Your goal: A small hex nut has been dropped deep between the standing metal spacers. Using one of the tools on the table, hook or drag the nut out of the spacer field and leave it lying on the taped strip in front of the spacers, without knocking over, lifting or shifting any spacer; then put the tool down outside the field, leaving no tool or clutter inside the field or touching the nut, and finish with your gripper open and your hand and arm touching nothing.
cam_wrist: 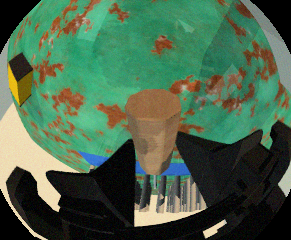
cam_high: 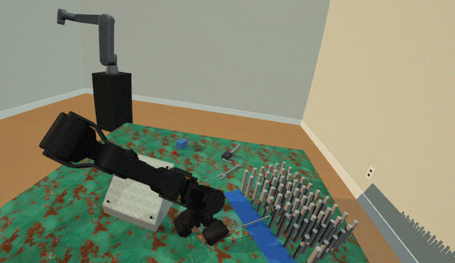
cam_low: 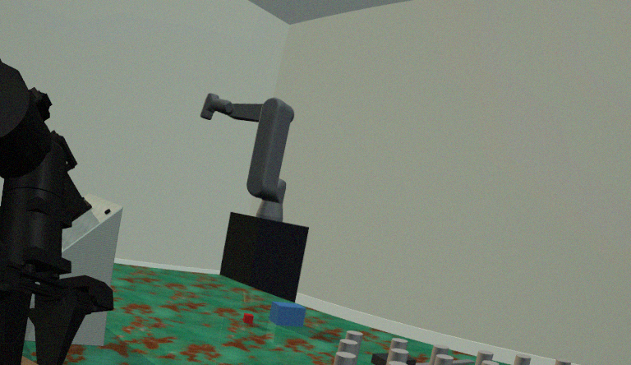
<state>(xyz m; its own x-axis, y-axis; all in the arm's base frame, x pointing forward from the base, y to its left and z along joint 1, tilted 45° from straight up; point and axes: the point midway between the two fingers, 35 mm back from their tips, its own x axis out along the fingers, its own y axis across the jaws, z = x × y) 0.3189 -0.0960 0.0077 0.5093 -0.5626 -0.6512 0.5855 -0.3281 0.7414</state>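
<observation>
My gripper (cam_high: 203, 236) (cam_wrist: 154, 139) is shut on the tan handle of a tool (cam_high: 249, 224) (cam_wrist: 153, 120). The tool's thin grey shaft reaches over the blue taped strip (cam_high: 238, 201) (cam_wrist: 102, 160), and its far end shows at the front edge of the spacers (cam_high: 244, 179) (cam_low: 354, 341) (cam_wrist: 175, 192) in the top view. Whether it touches a spacer I cannot tell. The spacers stand upright in a dense field. The hex nut cannot be made out. In the exterior view only some spacer tops show, and my fingers are at the lower left edge.
A sloped white block (cam_high: 134, 199) (cam_low: 93, 286) stands beside my arm. A forked tool (cam_high: 229, 171) and a black-headed tool (cam_high: 226, 155) lie behind. A blue box (cam_high: 181, 143) (cam_low: 287, 316) and red cube (cam_high: 173, 152) (cam_low: 248, 318) are farther back. The wrist view shows a yellow block (cam_wrist: 19, 87).
</observation>
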